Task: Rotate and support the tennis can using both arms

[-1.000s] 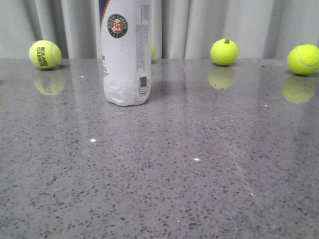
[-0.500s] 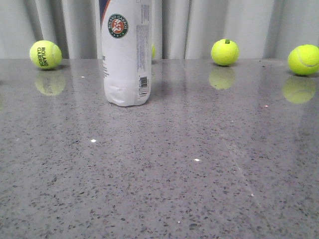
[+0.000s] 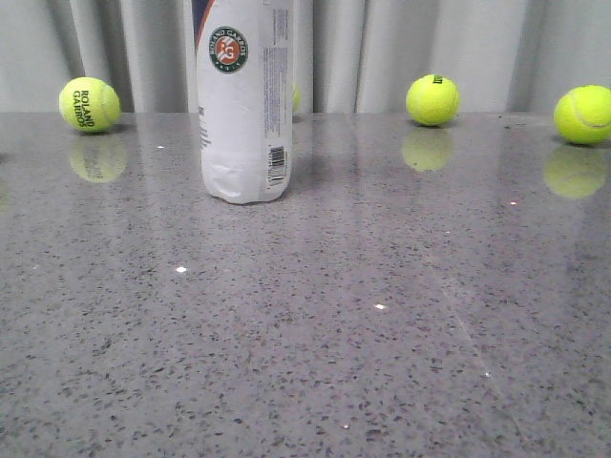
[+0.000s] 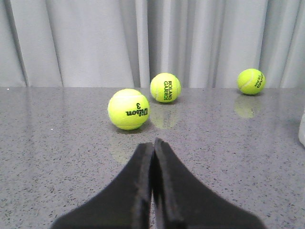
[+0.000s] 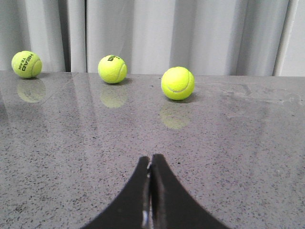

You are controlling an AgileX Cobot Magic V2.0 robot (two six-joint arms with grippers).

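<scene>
Open table around the tennis can [image 3: 243, 100]

Bare grey tabletop [image 3: 382, 334] in front and right of the can; tennis balls [image 3: 90, 104] [image 3: 431, 99] [image 3: 583, 114] flank it along the curtain.

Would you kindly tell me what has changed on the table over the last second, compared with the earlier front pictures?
Nothing was taken hold of or let go. Everything in the front view drifts a touch to the right together, which looks like a slight camera shift. The tennis can stands upright at the same spot among the balls on the table. Both the left tool and the right tool are shut and empty.
</scene>
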